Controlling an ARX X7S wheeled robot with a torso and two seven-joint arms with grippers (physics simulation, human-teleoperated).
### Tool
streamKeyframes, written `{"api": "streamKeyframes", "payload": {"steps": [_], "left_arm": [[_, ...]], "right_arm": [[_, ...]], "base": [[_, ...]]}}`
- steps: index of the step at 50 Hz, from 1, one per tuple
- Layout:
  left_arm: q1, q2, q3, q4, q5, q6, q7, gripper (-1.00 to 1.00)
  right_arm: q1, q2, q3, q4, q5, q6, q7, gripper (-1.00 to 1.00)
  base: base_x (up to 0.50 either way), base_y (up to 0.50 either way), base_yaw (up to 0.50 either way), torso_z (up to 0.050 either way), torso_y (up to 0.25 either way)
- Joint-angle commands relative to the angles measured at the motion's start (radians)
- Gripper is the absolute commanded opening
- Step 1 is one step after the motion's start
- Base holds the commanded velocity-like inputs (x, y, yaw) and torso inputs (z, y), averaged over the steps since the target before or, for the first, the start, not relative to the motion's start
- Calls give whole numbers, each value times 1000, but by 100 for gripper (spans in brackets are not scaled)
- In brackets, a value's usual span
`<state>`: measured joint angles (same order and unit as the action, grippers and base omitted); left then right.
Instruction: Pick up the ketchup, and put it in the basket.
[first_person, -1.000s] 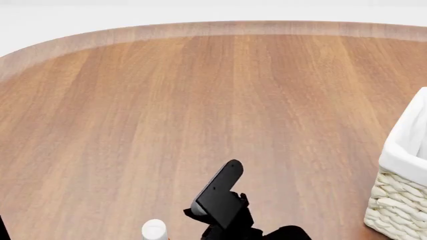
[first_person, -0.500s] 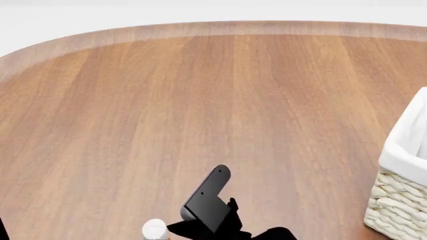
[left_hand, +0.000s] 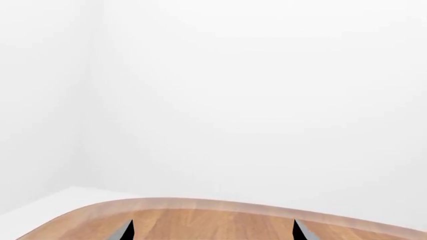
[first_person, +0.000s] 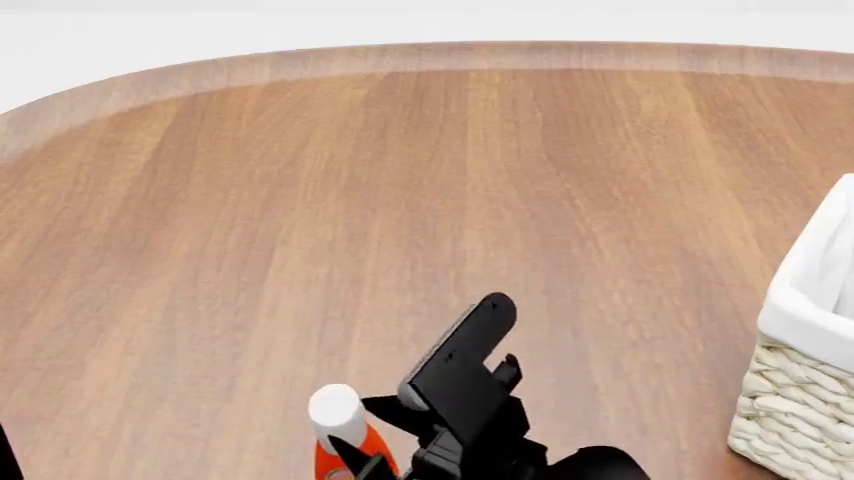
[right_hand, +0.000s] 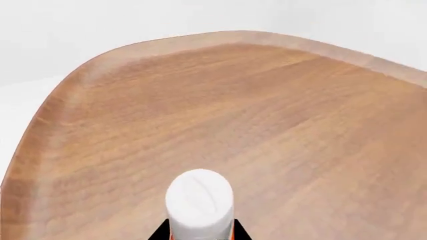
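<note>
The ketchup (first_person: 339, 420) shows its white cap and orange-red shoulder at the near edge of the table in the head view. My right gripper (first_person: 380, 445) is shut on it, black fingers against both sides of the bottle. In the right wrist view the ketchup cap (right_hand: 199, 197) fills the space between the two dark fingertips of the right gripper (right_hand: 199, 235). The basket (first_person: 807, 330), woven cream with a white liner, stands at the far right, partly cut off. In the left wrist view my left gripper (left_hand: 211, 231) is open, its tips wide apart over bare wood.
The round wooden table (first_person: 400, 200) has a raised rim at the back. White floor lies beyond it. A dark sliver of the left arm (first_person: 6, 455) shows at the bottom left corner.
The right gripper dipped towards the bottle, then rose. The ketchup now sits higher in the head view, its orange body showing where only the cap did before.
</note>
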<state>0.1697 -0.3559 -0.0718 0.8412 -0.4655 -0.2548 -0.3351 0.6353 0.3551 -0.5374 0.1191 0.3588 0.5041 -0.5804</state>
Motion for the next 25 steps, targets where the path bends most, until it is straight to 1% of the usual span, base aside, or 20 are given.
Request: {"api": "streamKeyframes", "payload": {"steps": [1, 7, 9, 10, 15, 19, 21, 22, 25], "left_arm": [[-9, -3, 10, -3, 1, 0, -3, 100], [-15, -8, 13, -2, -8, 0, -1, 100], [-16, -8, 9, -2, -15, 1, -1, 100], [-17, -7, 8, 0, -22, 4, 0, 100], [-20, -5, 16, 3, -23, 8, 0, 100], [-26, 1, 28, -3, -19, 12, 0, 100], [-28, 2, 32, -4, -18, 13, -1, 100], [-31, 5, 37, -5, -15, 13, -1, 100], [-35, 9, 47, -6, -11, 15, -2, 100]], "right_arm": [[-15, 87, 114, -311, 59, 120, 127, -100], [13, 120, 176, -469, 60, 211, 227, -100], [32, 123, 212, -502, 76, 246, 255, -100], [53, 122, 253, -530, 108, 295, 278, -100], [99, 148, 307, -619, 143, 376, 315, -100], [180, 167, 381, -683, 205, 490, 345, -100], [211, 176, 396, -699, 213, 524, 359, -100], [249, 187, 420, -712, 231, 567, 367, -100], [307, 204, 454, -714, 244, 621, 386, -100]], "base": [[0, 0, 0, 0, 0], [0, 0, 0, 0, 2], [0, 0, 0, 0, 0], [0, 0, 0, 0, 0], [0, 0, 0, 0, 0], [0, 0, 0, 0, 0], [0, 0, 0, 0, 0], [0, 0, 0, 0, 0], [0, 0, 0, 0, 0]]}}
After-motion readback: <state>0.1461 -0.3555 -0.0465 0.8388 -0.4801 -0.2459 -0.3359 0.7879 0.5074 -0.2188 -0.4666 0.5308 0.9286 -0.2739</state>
